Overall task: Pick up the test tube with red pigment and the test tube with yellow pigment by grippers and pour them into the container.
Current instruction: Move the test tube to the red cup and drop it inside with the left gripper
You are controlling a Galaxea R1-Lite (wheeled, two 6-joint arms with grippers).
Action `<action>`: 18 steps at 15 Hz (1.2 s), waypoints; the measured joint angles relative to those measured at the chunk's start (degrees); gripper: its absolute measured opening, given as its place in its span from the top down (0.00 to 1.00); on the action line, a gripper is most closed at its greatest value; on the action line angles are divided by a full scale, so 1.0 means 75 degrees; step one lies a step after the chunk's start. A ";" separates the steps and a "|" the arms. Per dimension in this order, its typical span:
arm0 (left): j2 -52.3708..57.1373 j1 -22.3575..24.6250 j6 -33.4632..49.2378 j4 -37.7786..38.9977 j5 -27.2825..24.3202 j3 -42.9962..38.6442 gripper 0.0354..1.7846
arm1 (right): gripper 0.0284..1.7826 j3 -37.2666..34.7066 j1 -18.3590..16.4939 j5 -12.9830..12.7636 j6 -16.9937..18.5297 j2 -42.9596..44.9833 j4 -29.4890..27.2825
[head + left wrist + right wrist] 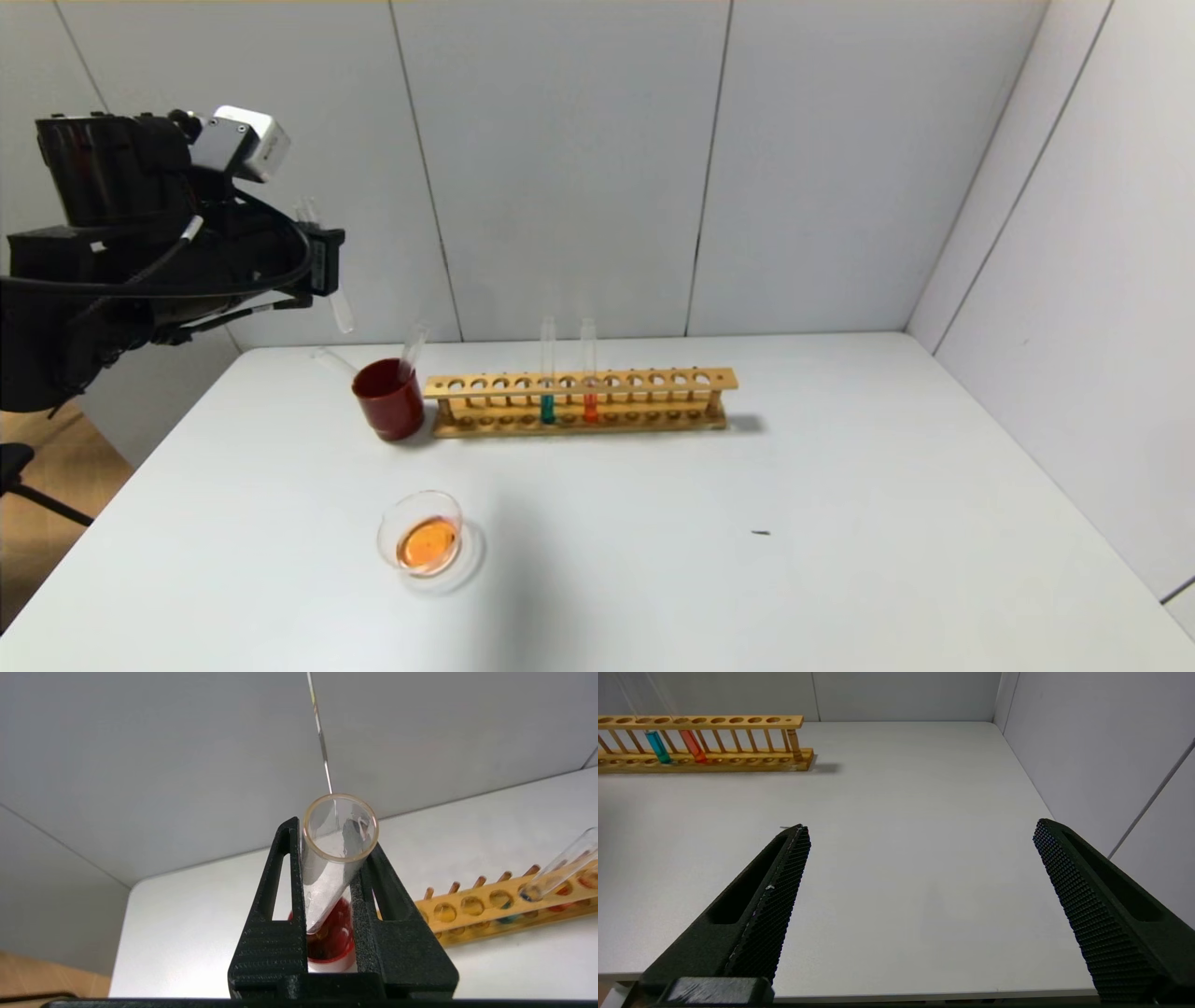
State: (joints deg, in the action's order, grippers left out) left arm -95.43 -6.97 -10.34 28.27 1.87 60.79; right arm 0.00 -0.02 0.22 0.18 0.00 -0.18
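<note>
Black ribbed fingers (280,933) of the left gripper (329,914) fill the near part of the left wrist view, clamped on a slim clear glass test tube (334,854) that looks empty, its open mouth turned toward the camera and its rounded end pointing down between them. Directly beyond that rounded end stands an opaque dark red cup (334,938) on the white table (196,924). From the head view the left gripper (322,266) is raised high, above and just to the left of the cup (390,399), with the tube (341,313) hanging tilted from it. Another clear tube (412,355) leans in the cup.

Beside the cup, on the side away from the gripper, stretches a long wooden rack with a row of round holes (579,401). Two tubes stand upright in it: a test tube with teal liquid (547,383) and, next to it, the test tube with red pigment (589,383). Nearer the robot than the cup, well below the gripper, sits the small round clear glass container (425,537), holding orange liquid.

Wide apart and empty, the right gripper (920,868) hovers over bare table (915,812), with the rack (705,742) far off across it. No tube with yellow liquid shows.
</note>
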 joint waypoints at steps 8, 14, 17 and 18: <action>-0.1359 0.0023 0.0049 0.2144 -0.0044 -0.0697 0.84 | 0.02 0.0000 0.0003 0.0003 -0.0003 0.0000 0.0000; -0.2154 0.0059 0.0358 0.2911 0.0008 -0.0915 0.84 | 0.02 0.0000 0.0003 0.0000 -0.0003 0.0000 0.0000; -0.2393 0.0174 0.0405 0.2963 0.0005 -0.0985 0.84 | 0.02 0.0000 0.0003 0.0000 0.0000 0.0000 0.0000; -0.2448 0.0213 0.0419 0.2966 0.0003 -0.1009 0.84 | 0.02 0.0000 0.0003 0.0000 0.0000 0.0000 0.0000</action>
State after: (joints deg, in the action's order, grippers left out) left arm -113.79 -5.38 -7.19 50.52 1.89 53.22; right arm 0.00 0.00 0.22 0.18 0.00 -0.18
